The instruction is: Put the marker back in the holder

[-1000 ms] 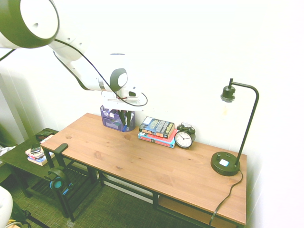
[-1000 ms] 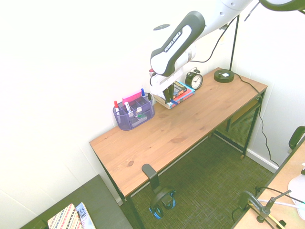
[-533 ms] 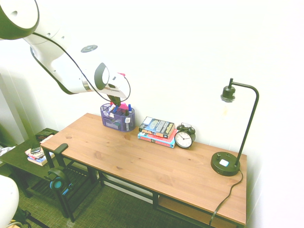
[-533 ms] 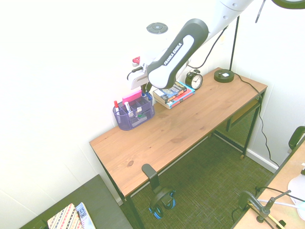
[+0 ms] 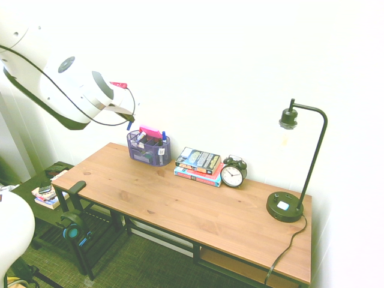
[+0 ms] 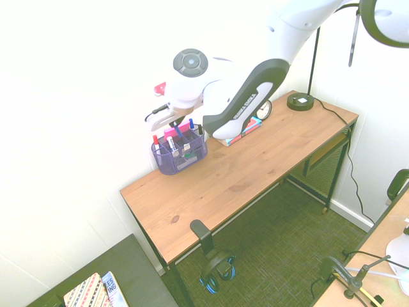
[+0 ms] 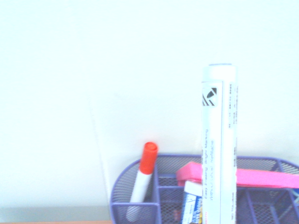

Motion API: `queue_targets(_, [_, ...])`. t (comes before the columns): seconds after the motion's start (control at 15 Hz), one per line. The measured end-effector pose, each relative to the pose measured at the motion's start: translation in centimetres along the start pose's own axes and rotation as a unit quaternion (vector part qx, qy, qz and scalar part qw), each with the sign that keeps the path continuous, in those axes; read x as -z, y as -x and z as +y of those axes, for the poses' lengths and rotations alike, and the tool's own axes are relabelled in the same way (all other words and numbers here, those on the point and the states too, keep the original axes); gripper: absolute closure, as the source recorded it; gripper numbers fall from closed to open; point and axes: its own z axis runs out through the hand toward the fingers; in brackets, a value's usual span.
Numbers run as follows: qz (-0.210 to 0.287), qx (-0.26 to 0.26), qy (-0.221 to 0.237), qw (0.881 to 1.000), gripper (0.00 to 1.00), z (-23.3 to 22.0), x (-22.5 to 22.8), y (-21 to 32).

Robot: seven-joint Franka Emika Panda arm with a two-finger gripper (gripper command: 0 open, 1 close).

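The holder (image 5: pixel 149 149) is a purple-blue wire-mesh organizer at the desk's back left, against the wall. It shows too in the second exterior view (image 6: pixel 181 155) and along the bottom of the wrist view (image 7: pixel 140 186). My gripper (image 5: pixel 128 119) hangs just above the holder's left end, also seen from the other side (image 6: pixel 175 123). It is shut on the marker (image 5: pixel 128 125), whose blue end points down. The marker's white barrel (image 7: pixel 219 144) stands upright close to the wrist camera. A red-capped marker (image 7: pixel 147 163) and a pink-topped item (image 7: pixel 261 177) sit in the holder.
A stack of books (image 5: pixel 199 166) and a round black alarm clock (image 5: pixel 232 174) lie right of the holder. A black desk lamp (image 5: pixel 287 204) stands at the far right. The white wall is close behind. A low side table (image 5: pixel 36 195) stands left of the desk.
The arm has swung away from the books, risen and moved left along the wall, carrying the marker to above the holder's left end.
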Motion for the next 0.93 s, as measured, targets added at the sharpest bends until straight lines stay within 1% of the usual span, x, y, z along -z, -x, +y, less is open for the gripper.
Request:
queue_targets(0.07, [0.006, 0.002, 0.001, 1.000, 1.00, -0.6, -0.7, 0.4])
queue_targets(0.33, [0.031, -0.019, -0.001, 0.999, 1.00, -2.9, -4.5, -0.7])
queue_targets(0.47, [0.039, -0.023, 0.000, 0.999, 1.00, -3.5, -6.1, -0.3])
queue_targets(0.93, [0.039, -0.021, 0.016, 0.999, 1.00, -3.7, -8.2, 0.9])
